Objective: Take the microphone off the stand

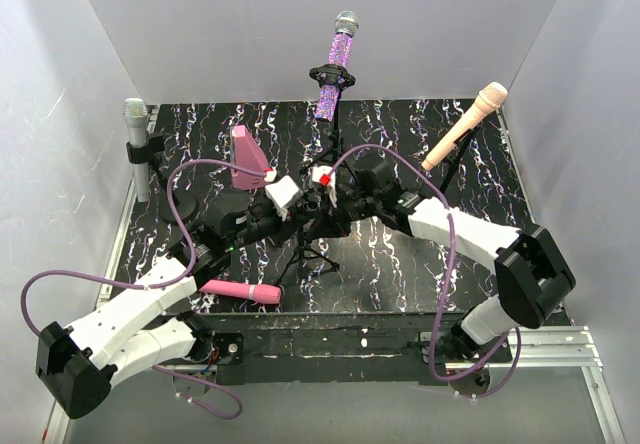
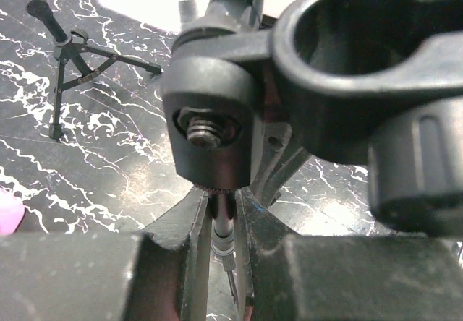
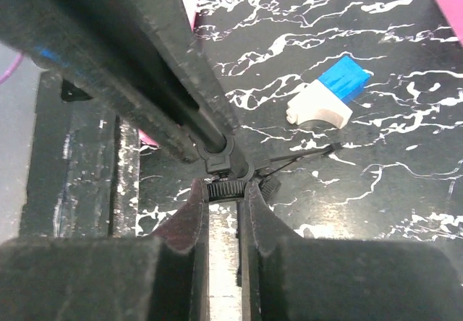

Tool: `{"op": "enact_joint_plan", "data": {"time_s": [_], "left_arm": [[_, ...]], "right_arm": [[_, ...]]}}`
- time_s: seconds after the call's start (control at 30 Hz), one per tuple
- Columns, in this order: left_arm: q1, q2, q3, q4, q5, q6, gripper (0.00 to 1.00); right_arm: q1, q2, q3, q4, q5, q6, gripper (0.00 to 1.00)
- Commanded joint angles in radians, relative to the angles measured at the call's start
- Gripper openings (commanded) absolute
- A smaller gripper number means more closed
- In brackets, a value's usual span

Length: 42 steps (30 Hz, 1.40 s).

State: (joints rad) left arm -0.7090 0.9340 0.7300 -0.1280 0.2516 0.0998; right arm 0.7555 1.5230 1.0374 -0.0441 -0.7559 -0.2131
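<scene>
Purple glitter wraps the microphone (image 1: pixel 341 56), which sits tilted in the clip (image 1: pixel 331 76) at the top of the stand (image 1: pixel 328 134), high above the marbled desk (image 1: pixel 400 274) and near the back wall. It should handle as a rigid, fairly light bar. The gritty sleeve ought to give fingers purchase, while the mesh head is the part to spare. The sensible hold is on the body just above the clip, drawing it out along its own axis, since the spindly stand looks ready to tip under a sideways pull. Neither claw is on it. The left claw (image 2: pixel 223 223) is closed to a narrow slit on a thin shaft under a bolted joint (image 2: pixel 206 129), and the right claw (image 3: pixel 223 209) is likewise nearly shut, pinching at a knurled collar (image 3: pixel 221 189) on another stand. In the top view the microphone is on a separate stand, above and beyond both claws, apart from them.
</scene>
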Motion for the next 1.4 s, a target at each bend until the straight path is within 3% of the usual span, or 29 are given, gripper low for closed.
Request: {"op": "enact_joint_plan", "data": {"time_s": [0.0,0.17,0.33,0.4,0.5,0.53,0.6,0.63,0.7,0.77,0.8,0.83,0.9,1.0,1.17,1.37], "left_arm": [[0.026,-0.015,0.014,-0.025,-0.090,-0.041,0.00],[0.075,0.009,0.025,-0.048,-0.069,-0.136,0.00],[0.080,0.020,0.022,-0.035,-0.058,-0.140,0.00],[0.082,0.026,0.020,-0.024,-0.054,-0.140,0.00],[0.083,0.035,0.016,-0.009,-0.046,-0.135,0.00],[0.083,0.037,0.013,-0.002,-0.040,-0.129,0.00],[0.083,0.043,0.012,0.004,-0.017,-0.112,0.00],[0.083,0.046,0.017,0.004,-0.005,-0.104,0.00],[0.083,0.055,0.028,0.001,0.023,-0.069,0.00],[0.083,0.065,0.042,-0.004,0.052,-0.037,0.00],[0.083,0.072,0.048,-0.005,0.060,-0.022,0.00],[0.083,0.078,0.054,-0.010,0.066,-0.006,0.00],[0.085,0.089,0.063,-0.021,0.092,0.047,0.00],[0.083,0.101,0.072,-0.041,0.100,0.124,0.00],[0.083,0.105,0.094,-0.062,0.083,0.193,0.00],[0.083,0.031,0.034,0.021,0.133,0.152,0.00]], "right_arm": [[0.033,-0.133,-0.106,0.192,0.091,-0.084,0.01],[0.129,-0.193,-0.308,0.474,0.277,-0.528,0.01],[0.180,-0.118,-0.477,0.988,0.353,-0.986,0.01],[0.182,-0.057,-0.531,1.191,0.328,-1.104,0.01],[0.185,-0.046,-0.576,1.259,0.282,-1.172,0.01],[0.188,-0.046,-0.592,1.273,0.274,-1.180,0.06],[0.189,-0.061,-0.658,1.334,0.250,-1.178,0.42],[0.189,-0.075,-0.686,1.333,0.247,-1.174,0.49],[0.189,-0.199,-0.735,1.229,0.276,-1.162,0.54],[0.191,-0.373,-0.722,0.969,0.328,-1.090,0.58],[0.185,-0.459,-0.686,0.767,0.355,-1.015,0.71],[0.174,-0.547,-0.642,0.563,0.359,-0.909,0.77],[0.144,-0.642,-0.529,0.251,0.348,-0.679,0.79],[0.131,-0.663,-0.372,-0.072,0.389,-0.348,0.80],[0.096,-0.571,-0.177,-0.287,0.400,0.059,0.82],[0.027,-0.379,0.005,-0.404,0.265,0.159,0.80]]}}
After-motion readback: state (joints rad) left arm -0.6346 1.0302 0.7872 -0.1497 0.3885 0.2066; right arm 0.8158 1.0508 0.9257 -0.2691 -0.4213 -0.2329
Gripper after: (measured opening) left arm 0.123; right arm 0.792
